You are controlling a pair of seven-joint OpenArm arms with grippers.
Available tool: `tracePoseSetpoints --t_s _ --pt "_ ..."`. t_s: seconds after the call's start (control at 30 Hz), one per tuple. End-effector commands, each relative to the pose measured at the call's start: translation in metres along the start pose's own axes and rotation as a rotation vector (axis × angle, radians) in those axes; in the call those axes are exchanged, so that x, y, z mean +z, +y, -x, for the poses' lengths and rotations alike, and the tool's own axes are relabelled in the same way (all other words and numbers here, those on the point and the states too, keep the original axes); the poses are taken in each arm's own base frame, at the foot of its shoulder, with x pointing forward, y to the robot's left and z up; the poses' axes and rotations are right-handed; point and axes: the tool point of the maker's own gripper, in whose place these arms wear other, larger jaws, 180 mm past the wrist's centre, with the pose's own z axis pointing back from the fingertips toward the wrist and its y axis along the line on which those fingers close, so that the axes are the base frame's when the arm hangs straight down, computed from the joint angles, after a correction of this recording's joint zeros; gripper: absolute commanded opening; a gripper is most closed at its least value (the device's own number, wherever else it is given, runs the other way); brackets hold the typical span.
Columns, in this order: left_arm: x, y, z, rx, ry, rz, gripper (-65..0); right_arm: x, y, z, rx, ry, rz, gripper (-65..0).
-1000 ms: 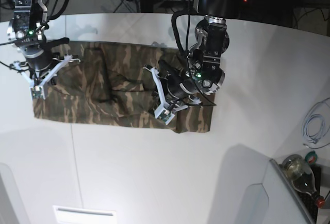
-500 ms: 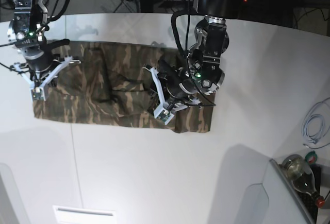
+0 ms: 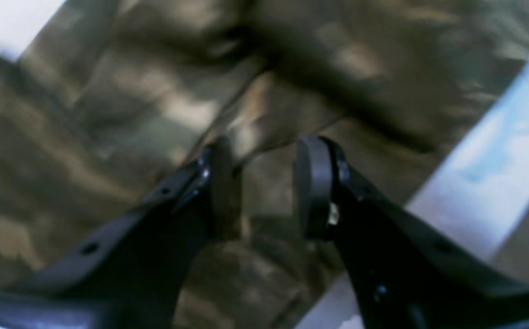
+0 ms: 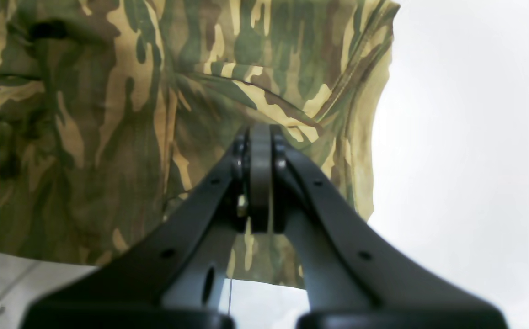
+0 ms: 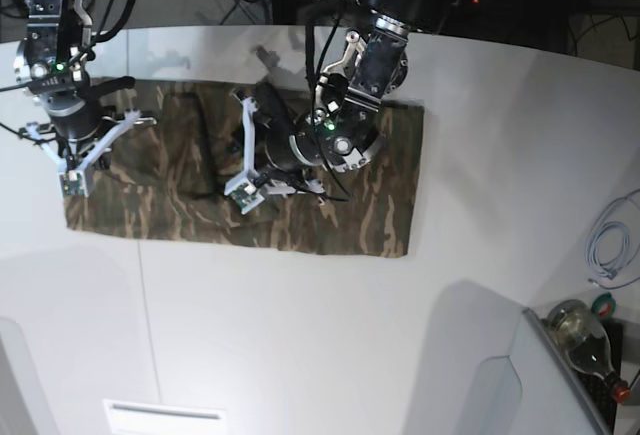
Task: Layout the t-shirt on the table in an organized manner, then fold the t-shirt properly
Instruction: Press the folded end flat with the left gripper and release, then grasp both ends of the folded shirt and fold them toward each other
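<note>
camo t-shirt (image 5: 330, 220) flat on table (image 5: 300, 335), left end effector (image 3: 264, 183) apart

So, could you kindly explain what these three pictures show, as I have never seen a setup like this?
It is a robot with two arms, photographed from three places at one moment. The base view looks down from above on a white table with a camouflage t-shirt spread over it. The other two pictures come from small cameras on the wrists, each looking along its own pair of black fingers. The left gripper, over the middle of the shirt, has its jaws apart, with cloth visible through the gap and nothing clamped. The right gripper, near the shirt's edge, is shut; whether it pinches any cloth I cannot tell. A cable and a bottle lie at the side.
</note>
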Motion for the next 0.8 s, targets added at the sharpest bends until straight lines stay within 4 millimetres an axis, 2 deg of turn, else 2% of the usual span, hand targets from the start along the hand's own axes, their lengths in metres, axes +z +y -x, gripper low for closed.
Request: tracePoseSetpoints --t_s 0.0,0.07,0.1,0.17,0.2,0.27,0.33,0.4,0.47,0.53,0.57,0.63,0.77 --pt "0.010 0.015 -0.020 0.008 -0.068 -0.045 -42.9 0.002 -0.005 -0.013 0.004 -0.041 0.009 -64.8" --pt "0.030 0.042 -0.019 0.060 -0.100 -0.130 -44.4 0.002 -0.010 -0.013 -0.002 -0.043 0.020 -64.8" --pt "0.041 0.057 -0.013 0.097 -0.111 -0.176 -47.6 0.003 -0.017 -0.012 -0.013 -0.043 0.036 -64.8" --pt "0.068 0.095 0.006 0.189 -0.121 -0.290 -60.9 0.006 -0.029 -0.012 -0.104 -0.058 0.055 -64.4" --pt "0.082 0.113 0.019 0.225 -0.115 -0.346 -65.0 0.008 -0.037 -0.015 -0.175 -0.077 0.064 -64.2" --pt "0.109 0.149 0.050 0.289 -0.089 -0.448 -65.0 0.011 -0.058 -0.018 -0.331 -0.117 0.078 -63.6" --pt "0.134 0.180 0.079 0.312 -0.048 -0.529 -65.0 0.008 -0.071 -0.017 -0.446 -0.142 0.056 -58.1" --pt "0.156 0.204 0.109 0.306 0.017 -0.585 -65.0 0.001 -0.083 -0.015 -0.505 -0.141 0.012 -45.3" --pt "0.171 0.220 0.132 0.304 0.071 -0.615 -65.0 -0.008 -0.087 -0.011 -0.538 -0.103 -0.059 -29.7" --pt "0.183 0.232 0.146 0.297 0.083 -0.642 -65.0 -0.020 -0.087 -0.004 -0.557 -0.059 -0.148 -15.8" --pt "0.185 0.234 0.153 0.300 0.078 -0.645 -65.0 -0.025 -0.090 -0.002 -0.561 -0.051 -0.176 -11.4" --pt "0.184 0.237 0.162 0.300 0.063 -0.641 -65.0 -0.037 -0.093 0.004 -0.560 -0.022 -0.219 -7.2" --pt "0.170 0.233 0.184 0.338 0.063 -0.606 -65.0 -0.054 -0.100 0.021 -0.590 0.051 -0.253 -7.5"
